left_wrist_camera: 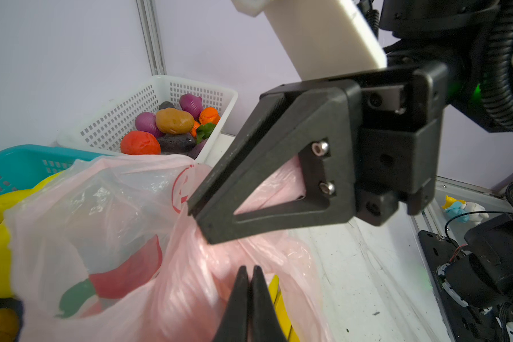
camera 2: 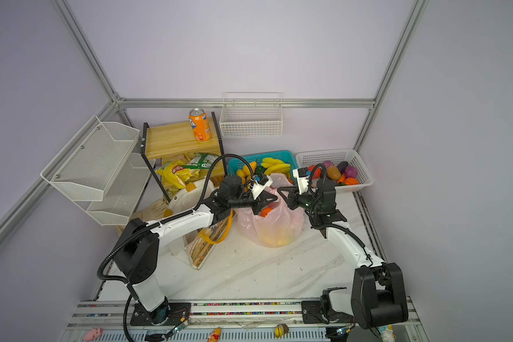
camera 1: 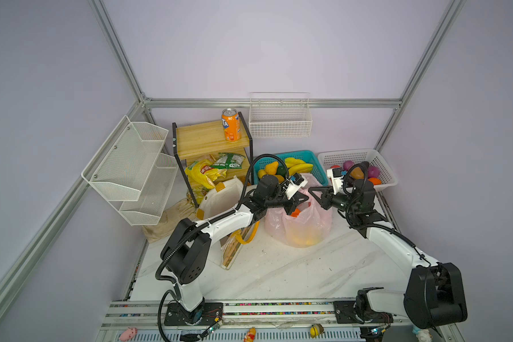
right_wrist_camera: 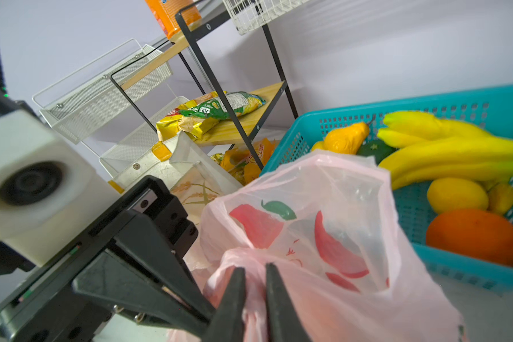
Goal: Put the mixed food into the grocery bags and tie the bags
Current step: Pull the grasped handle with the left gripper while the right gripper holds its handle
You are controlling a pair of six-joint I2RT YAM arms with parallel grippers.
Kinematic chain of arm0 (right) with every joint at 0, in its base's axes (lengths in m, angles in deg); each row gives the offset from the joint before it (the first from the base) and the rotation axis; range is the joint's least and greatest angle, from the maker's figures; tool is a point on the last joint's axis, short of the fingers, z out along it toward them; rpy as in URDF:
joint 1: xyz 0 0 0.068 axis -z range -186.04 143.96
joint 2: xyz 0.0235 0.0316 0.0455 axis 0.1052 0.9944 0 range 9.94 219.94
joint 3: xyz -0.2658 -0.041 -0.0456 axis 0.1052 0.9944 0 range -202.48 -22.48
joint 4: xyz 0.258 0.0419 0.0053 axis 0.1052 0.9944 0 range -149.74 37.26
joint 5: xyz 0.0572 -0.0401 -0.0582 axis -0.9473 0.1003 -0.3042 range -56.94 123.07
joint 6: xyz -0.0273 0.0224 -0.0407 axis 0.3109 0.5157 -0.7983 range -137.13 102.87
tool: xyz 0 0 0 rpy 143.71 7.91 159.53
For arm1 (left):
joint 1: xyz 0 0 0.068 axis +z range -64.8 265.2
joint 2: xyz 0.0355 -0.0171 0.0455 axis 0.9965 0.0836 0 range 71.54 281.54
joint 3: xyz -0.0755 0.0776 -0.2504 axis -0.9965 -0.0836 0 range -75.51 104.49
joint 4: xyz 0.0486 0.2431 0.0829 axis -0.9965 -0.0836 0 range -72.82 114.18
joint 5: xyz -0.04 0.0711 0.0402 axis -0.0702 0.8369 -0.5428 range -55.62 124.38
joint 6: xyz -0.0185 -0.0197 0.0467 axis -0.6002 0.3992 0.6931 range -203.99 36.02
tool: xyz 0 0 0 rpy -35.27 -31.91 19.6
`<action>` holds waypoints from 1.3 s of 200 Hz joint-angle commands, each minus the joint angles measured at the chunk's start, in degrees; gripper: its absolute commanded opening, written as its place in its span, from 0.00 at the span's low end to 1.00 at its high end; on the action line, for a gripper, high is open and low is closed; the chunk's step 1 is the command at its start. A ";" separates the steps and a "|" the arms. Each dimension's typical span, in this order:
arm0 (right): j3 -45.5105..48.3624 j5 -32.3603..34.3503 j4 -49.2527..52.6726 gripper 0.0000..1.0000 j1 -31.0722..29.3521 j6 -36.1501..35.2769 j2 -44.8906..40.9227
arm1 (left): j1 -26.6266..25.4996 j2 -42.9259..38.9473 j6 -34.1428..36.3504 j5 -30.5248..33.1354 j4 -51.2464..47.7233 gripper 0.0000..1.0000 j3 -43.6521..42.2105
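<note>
The pink grocery bag (camera 1: pixel 302 225) (camera 2: pixel 276 228) stands mid-table, printed with red apples (right_wrist_camera: pixel 332 245). Yellow fruit (camera 1: pixel 304 238) shows through its film and an orange piece (camera 1: pixel 295 212) sits at its mouth. Both grippers meet at its gathered top. My left gripper (left_wrist_camera: pixel 249 268) (camera 1: pixel 305 197) is shut, its fingers pressed together on a fold of the pink film. My right gripper (right_wrist_camera: pixel 255 266) (camera 1: pixel 311 191) is closing on a bunched strand of the bag (left_wrist_camera: pixel 116 207). The white canvas tote (camera 1: pixel 222 198) (right_wrist_camera: pixel 160 165) with yellow handles (camera 1: pixel 246 237) lies to the left, under my left arm.
A teal basket (camera 1: pixel 319 168) of bananas and fruit and a white basket (camera 1: pixel 385 174) of toy vegetables stand behind the bag. A wooden shelf (camera 1: pixel 202 139) carries an orange soda can (camera 1: pixel 231 124) and snack packets (camera 1: pixel 216 168). A white mesh rack (camera 1: pixel 131 168) and a tan bag (camera 1: pixel 166 219) are at left.
</note>
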 commanded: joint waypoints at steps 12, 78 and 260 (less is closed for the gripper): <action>-0.90 -1.64 -3.66 0.00 -0.25 -1.20 0.50 | -0.72 0.42 0.85 -1.01 0.28 0.11 -1.10; -2.61 -3.06 -1.69 0.00 -0.15 -9.34 0.80 | -0.51 -2.56 2.27 -8.20 -5.66 0.47 -0.75; -2.68 -7.97 -1.96 0.00 -0.09 -17.60 -1.24 | 7.20 1.15 20.59 -14.96 -32.77 0.71 24.74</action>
